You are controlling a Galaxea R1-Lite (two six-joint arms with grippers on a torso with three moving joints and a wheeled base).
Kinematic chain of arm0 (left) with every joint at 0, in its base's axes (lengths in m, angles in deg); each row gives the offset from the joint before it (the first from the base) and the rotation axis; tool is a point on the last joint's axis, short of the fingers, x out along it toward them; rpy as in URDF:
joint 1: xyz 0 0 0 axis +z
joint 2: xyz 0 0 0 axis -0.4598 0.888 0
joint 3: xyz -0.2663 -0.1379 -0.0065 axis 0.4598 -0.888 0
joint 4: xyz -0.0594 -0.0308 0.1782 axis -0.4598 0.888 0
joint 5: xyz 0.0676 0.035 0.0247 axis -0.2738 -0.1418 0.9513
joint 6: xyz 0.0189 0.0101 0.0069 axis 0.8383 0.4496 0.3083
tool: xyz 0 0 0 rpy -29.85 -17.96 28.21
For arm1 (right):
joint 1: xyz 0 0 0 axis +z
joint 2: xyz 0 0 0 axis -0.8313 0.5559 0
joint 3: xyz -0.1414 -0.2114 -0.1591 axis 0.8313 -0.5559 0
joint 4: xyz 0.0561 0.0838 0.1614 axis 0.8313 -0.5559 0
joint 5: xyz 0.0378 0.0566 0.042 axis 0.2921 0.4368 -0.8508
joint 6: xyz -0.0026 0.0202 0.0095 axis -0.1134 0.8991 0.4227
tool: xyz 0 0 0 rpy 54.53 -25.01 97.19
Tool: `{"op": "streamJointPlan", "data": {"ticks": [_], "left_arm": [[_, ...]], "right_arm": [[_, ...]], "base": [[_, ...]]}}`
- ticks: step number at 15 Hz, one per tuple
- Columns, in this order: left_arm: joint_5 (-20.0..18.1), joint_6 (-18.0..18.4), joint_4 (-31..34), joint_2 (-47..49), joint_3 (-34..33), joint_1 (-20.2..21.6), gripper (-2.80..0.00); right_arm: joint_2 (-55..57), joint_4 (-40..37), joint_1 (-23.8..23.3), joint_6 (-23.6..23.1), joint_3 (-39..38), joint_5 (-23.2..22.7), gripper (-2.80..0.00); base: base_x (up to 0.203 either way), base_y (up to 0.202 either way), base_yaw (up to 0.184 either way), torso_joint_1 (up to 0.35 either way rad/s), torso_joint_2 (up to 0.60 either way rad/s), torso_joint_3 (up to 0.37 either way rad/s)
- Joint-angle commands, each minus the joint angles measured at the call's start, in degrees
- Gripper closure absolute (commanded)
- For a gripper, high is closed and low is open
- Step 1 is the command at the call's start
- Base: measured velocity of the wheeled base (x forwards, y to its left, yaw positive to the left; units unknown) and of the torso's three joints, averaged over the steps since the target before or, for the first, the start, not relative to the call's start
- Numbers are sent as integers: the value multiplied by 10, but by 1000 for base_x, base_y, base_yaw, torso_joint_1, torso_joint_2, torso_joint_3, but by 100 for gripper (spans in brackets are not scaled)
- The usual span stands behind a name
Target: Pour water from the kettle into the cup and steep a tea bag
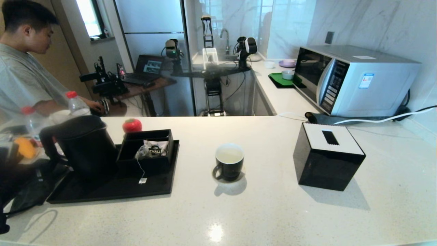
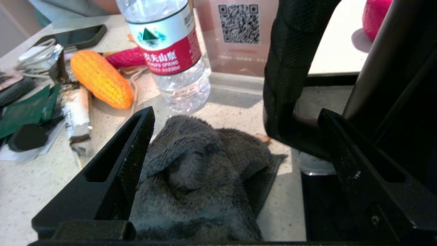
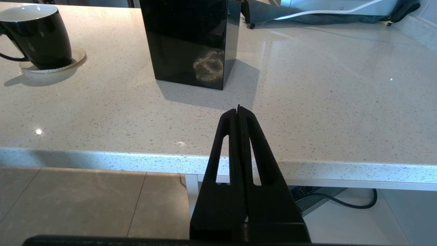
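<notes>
Kettle [image 1: 83,143] sat on the black tray [image 1: 112,191] near the table's left edge, and the cup [image 1: 229,161] stood mid-table with no water in it yet, so I judged pouring not done and grasping the kettle next. Tea bag [image 1: 145,152] lay in the tray's black box [image 1: 146,150], string and tag draped over its front wall. You had the left gripper [image 2: 235,136] with jaws wide apart, holding nothing, one jaw just beside the kettle handle [image 2: 290,68]. Bring the jaws around that handle first, then close on it to lift and pour. Right gripper [image 3: 239,112] was parked off the table's near edge, jaws together, empty.
</notes>
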Motion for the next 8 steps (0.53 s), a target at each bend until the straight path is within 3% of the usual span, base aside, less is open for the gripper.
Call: {"op": "streamJointPlan", "data": {"ticks": [1, 8], "left_arm": [[-2, -1, -28, 3, 9, -9, -280], [-2, -1, -28, 38, 78, -16, -280]], "right_arm": [[1, 0, 0, 0, 0, 0, 0], [1, 0, -1, 0, 0, 0, 0]], "base": [[0, 0, 0, 0, 0, 0], [0, 0, 0, 0, 0, 0]]}}
